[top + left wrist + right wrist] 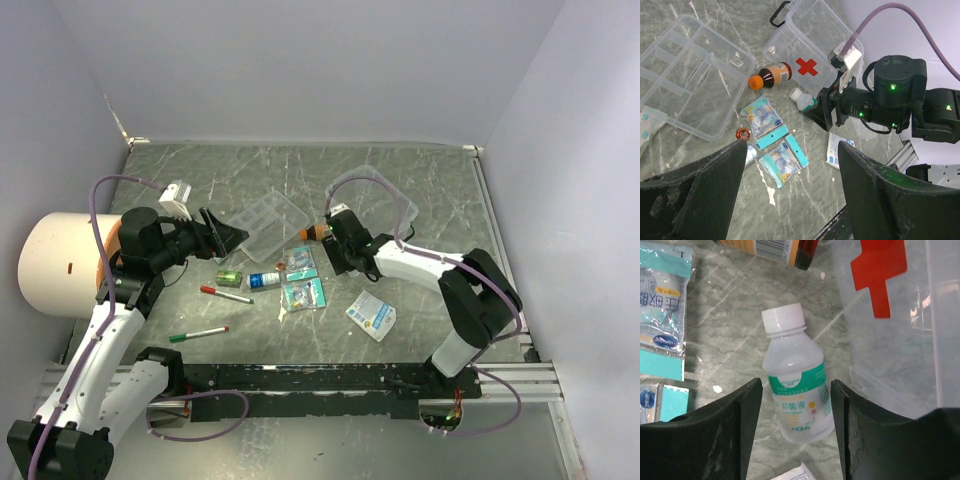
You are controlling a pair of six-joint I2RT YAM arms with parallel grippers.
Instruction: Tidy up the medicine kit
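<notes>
Looking down over my own arms, I see a dark grey-green, stone-patterned table (440, 200) streaked with pale scratches. Plain white walls (300, 60) close it in on three sides.

One clear medicine box (375, 195) with a red cross sits toward the far right. One clear divided tray (265, 222) lies apart from it on the left.

I count three bottles:
- a brown bottle (316, 232) with an orange cap, lying between the tray and the box;
- a blue-labelled bottle (262, 280) on its side, nearer to me;
- a white-capped bottle (792, 350) lying just beside the box wall.

There are two teal packets (303, 293) and one white-and-blue packet (371, 316). I also see two pens, a red pen (225, 294) and a green pen (198, 334), and one big white cylinder (60, 262) at the left edge.

My right gripper (795, 382) has its fingers (715, 435) spread astride the white-capped bottle, close to its sides. A sliver of table shows between one finger and the bottle.

My left gripper (792, 144) hangs raised beside the tray with its fingers wide apart, holding nothing.
</notes>
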